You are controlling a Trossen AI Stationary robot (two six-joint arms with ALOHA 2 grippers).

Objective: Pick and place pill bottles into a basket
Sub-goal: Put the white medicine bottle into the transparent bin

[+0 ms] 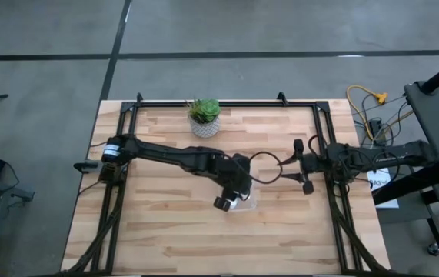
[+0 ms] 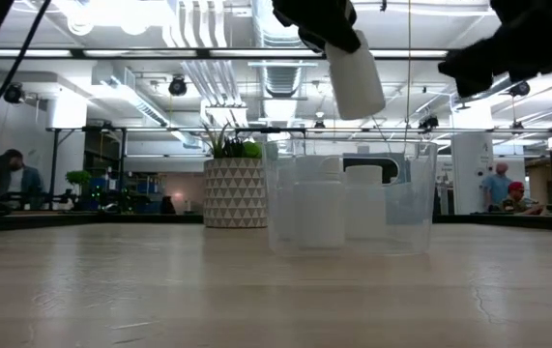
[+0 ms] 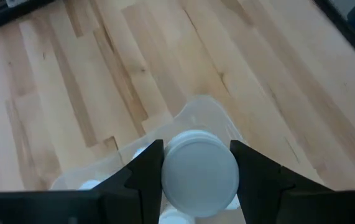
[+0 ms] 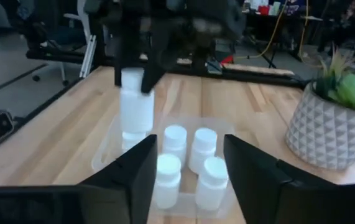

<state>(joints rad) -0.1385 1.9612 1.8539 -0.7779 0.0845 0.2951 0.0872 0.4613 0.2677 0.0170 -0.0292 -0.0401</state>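
basket (image 2: 421, 227) sat mid-table, several bottles (image 4: 189, 155) standing inside. left gripper (image 3: 197, 171) hung directly above it, pinching one pill bottle (image 2: 355, 75), long axis near vertical, slightly tilted. right gripper (image 4: 186, 168) was moving high over the table, right of the basket, fingers apart, empty.

overhead, table-level, two wrist views share basket (image 2: 351, 198)

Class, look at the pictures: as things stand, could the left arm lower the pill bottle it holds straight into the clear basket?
Probably yes. The left claw holds the pill bottle above the basket, whose top is open. Bottles already stand inside, but a gap seems left beneath.
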